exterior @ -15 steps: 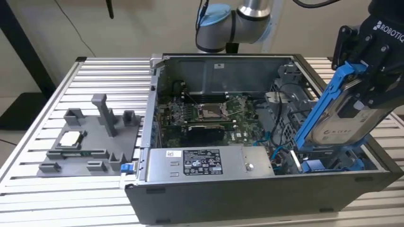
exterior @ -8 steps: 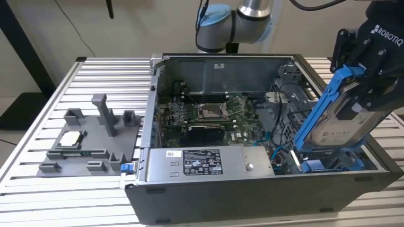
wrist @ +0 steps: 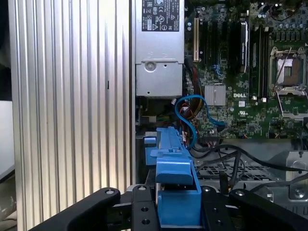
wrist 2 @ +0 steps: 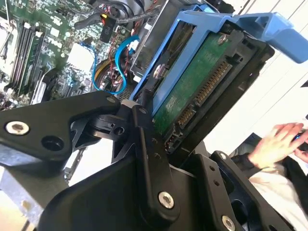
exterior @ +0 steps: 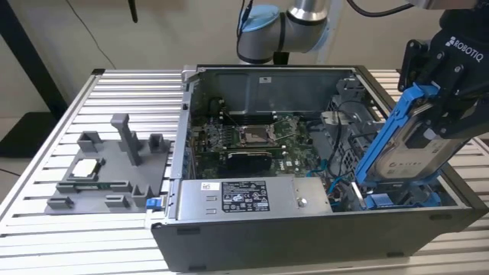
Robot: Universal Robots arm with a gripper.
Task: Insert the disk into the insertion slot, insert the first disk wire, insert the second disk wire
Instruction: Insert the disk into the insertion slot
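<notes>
My gripper (exterior: 441,117) is shut on the disk (exterior: 416,150), a silver-grey drive with a white label in a bright blue carrier. The disk is tilted steeply, with its lower end down at the insertion slot (exterior: 397,200), whose blue rails sit in the case's front corner at the exterior view's right. In the second wrist view the disk's green board and connector (wrist 2: 197,91) face the camera between my gripper's (wrist 2: 178,139) black fingers (wrist 2: 147,149). In the first wrist view the blue carrier (wrist: 175,166) stands edge-on above my gripper (wrist: 178,204). A blue disk wire (wrist: 185,103) curls loose beside the bay.
The open computer case (exterior: 191,103) lies on a slatted metal table (exterior: 84,240). Inside are the motherboard (exterior: 252,137) and a silver power-supply box (exterior: 244,197). A grey fixture plate (exterior: 107,172) stands at the exterior view's left. A person's hand (wrist 2: 279,142) is beyond the case.
</notes>
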